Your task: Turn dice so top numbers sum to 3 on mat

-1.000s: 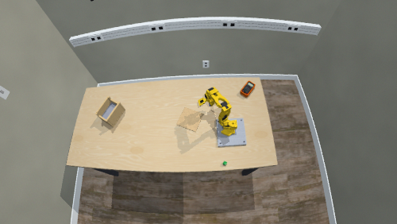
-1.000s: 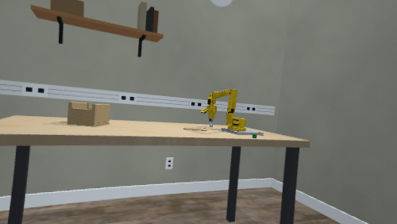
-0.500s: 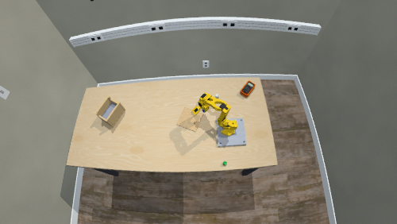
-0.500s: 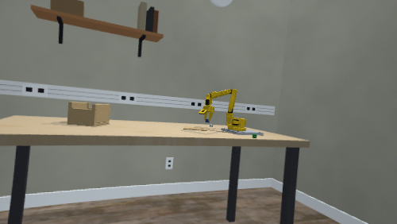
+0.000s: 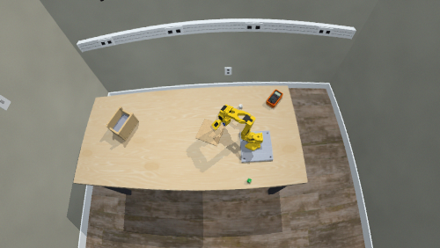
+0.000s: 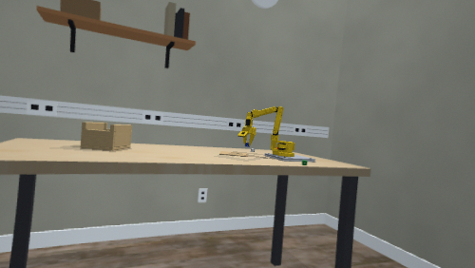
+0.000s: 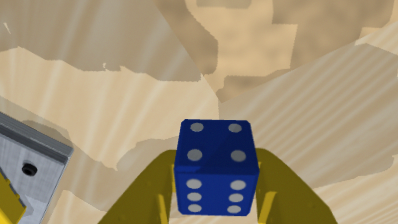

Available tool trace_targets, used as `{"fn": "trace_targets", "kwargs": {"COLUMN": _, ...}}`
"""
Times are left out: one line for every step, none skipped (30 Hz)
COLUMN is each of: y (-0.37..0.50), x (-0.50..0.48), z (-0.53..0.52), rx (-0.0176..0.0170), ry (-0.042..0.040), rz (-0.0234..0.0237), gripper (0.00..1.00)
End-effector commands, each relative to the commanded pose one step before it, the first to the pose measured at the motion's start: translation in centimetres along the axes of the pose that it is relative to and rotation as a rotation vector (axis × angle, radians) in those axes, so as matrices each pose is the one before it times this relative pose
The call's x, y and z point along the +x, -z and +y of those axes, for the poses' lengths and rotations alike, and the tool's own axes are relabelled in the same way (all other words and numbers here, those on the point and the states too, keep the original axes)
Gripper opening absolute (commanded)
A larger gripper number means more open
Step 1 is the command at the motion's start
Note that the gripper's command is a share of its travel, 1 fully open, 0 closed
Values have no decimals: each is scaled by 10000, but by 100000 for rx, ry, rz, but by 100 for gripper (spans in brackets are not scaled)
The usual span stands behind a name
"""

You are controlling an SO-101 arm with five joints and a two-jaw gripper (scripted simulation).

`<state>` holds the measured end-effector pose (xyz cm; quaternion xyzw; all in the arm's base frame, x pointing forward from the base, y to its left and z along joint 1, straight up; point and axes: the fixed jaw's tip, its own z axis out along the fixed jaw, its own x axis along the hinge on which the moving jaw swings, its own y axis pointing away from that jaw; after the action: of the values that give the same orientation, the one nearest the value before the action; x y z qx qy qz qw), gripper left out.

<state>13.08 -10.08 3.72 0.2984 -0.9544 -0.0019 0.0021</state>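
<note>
pincer (image 7: 215,200) is pinching the blue die (image 7: 216,167) on 2 flat sides, looks small, rigid, probably light and a bit slippery

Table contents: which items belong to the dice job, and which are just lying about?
Job items:
- blue die, clamped in the tool
- green die
- white die
- mat

Lying about:
- open wooden box
- orange meter

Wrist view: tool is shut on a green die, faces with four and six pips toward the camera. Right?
Not quite. The die held in the tool is blue, not green, as the wrist view shows. The green die sits alone near the table's front edge in the top view. The four and six pips are correct.
</note>
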Motion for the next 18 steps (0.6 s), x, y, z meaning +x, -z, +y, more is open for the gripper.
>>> {"fn": "trace_targets", "kwargs": {"y": -115, "x": -688, "z": 1587, "rx": 598, "ry": 2659, "rz": -319, "gripper": 0}}
{"fn": "trace_targets", "kwargs": {"y": 0, "x": 48, "z": -5, "rx": 0, "ry": 625, "rz": -1, "gripper": 0}}
{"fn": "trace_targets", "kwargs": {"y": 0, "x": 54, "z": -4, "rx": 0, "ry": 710, "rz": -1, "gripper": 0}}
{"fn": "trace_targets", "kwargs": {"y": 0, "x": 66, "z": 3, "rx": 0, "ry": 782, "rz": 2, "gripper": 0}}
{"fn": "trace_targets", "kwargs": {"y": 0, "x": 66, "z": -3, "rx": 0, "ry": 845, "rz": -1, "gripper": 0}}
{"fn": "trace_targets", "kwargs": {"y": 0, "x": 66, "z": -2, "rx": 0, "ry": 895, "rz": 2, "gripper": 0}}
{"fn": "trace_targets", "kwargs": {"y": 0, "x": 79, "z": -7, "rx": 0, "ry": 927, "rz": -1, "gripper": 0}}
{"fn": "trace_targets", "kwargs": {"y": 0, "x": 72, "z": 0, "rx": 3, "ry": 942, "rz": -1, "gripper": 0}}
{"fn": "trace_targets", "kwargs": {"y": 0, "x": 0, "z": 0, "rx": 0, "ry": 0, "rz": 0, "gripper": 0}}
{"fn": "trace_targets", "kwargs": {"y": 0, "x": 0, "z": 0, "rx": 0, "ry": 0, "rz": 0, "gripper": 0}}
{"fn": "trace_targets", "kwargs": {"y": -3, "x": 74, "z": -1, "rx": -1, "ry": 943, "rz": 1, "gripper": 0}}
{"fn": "trace_targets", "kwargs": {"y": 0, "x": 72, "z": -4, "rx": 0, "ry": 927, "rz": 2, "gripper": 0}}
{"fn": "trace_targets", "kwargs": {"y": 0, "x": 72, "z": -3, "rx": 0, "ry": 895, "rz": -1, "gripper": 0}}
{"fn": "trace_targets", "kwargs": {"y": 0, "x": 66, "z": -3, "rx": 0, "ry": 845, "rz": 2, "gripper": 0}}
{"fn": "trace_targets", "kwargs": {"y": 0, "x": 60, "z": -2, "rx": 0, "ry": 782, "rz": -1, "gripper": 0}}
{"fn": "trace_targets", "kwargs": {"y": 0, "x": 54, "z": -2, "rx": 0, "ry": 710, "rz": -1, "gripper": 0}}
{"fn": "trace_targets", "kwargs": {"y": 0, "x": 54, "z": -2, "rx": 0, "ry": 625, "rz": -1, "gripper": 0}}
{"fn": "trace_targets", "kwargs": {"y": 0, "x": 42, "z": 3, "rx": 0, "ry": 531, "rz": 2, "gripper": 0}}
